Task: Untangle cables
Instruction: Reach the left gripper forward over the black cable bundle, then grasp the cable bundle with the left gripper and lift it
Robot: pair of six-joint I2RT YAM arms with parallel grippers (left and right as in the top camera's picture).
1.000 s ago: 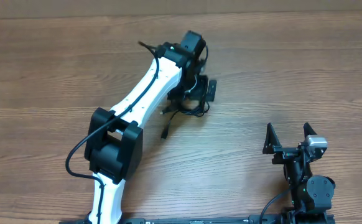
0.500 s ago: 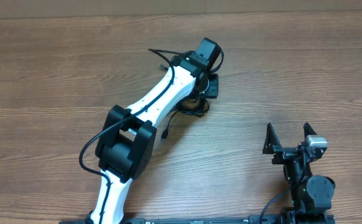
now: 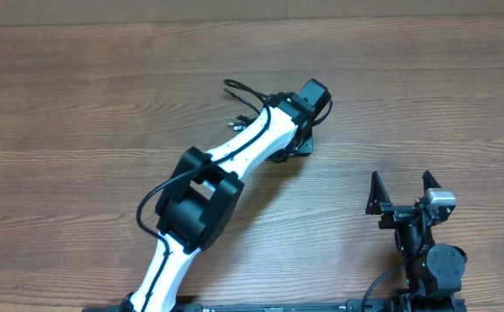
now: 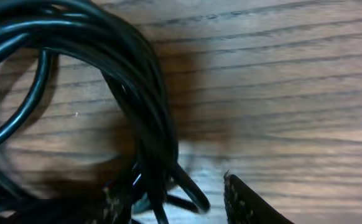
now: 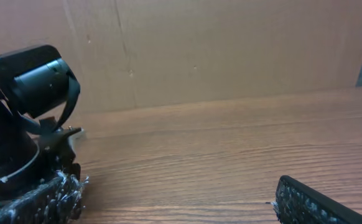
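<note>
One bunch of cables [image 4: 140, 81] — strands too tangled to count — lies mid-surface, slightly toward the far side, with its loose ends pointing left and far-left. The left hand [image 3: 300, 143] sits over it, half closed on several strands. The right hand [image 3: 402, 192] — near right, well apart — is wide open above the wood surface [image 3: 79, 104].

No legible text, labels, brands or numbers in any view, overhead or either wrist.
</note>
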